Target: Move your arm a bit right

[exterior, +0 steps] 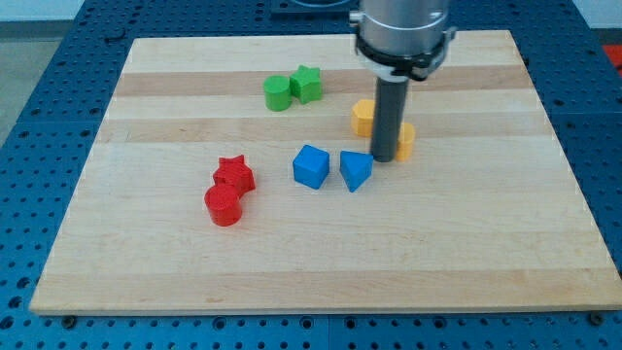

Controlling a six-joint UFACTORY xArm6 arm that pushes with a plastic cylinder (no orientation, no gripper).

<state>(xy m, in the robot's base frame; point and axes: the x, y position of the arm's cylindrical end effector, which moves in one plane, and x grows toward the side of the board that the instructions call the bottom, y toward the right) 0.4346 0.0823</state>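
My tip (383, 158) rests on the wooden board (321, 262), right of centre. It stands just up and right of the blue wedge-shaped block (355, 170) and touches or nearly touches it. A blue cube (311, 166) lies left of the wedge. A yellow block (363, 117) sits behind the rod on its left, and another yellow block (405, 140) peeks out on its right. The rod partly hides both.
A green cylinder (278, 93) and a green star (306, 84) sit together near the view's top. A red star (234, 174) and a red cylinder (224, 205) sit together at the left. Blue perforated table surrounds the board.
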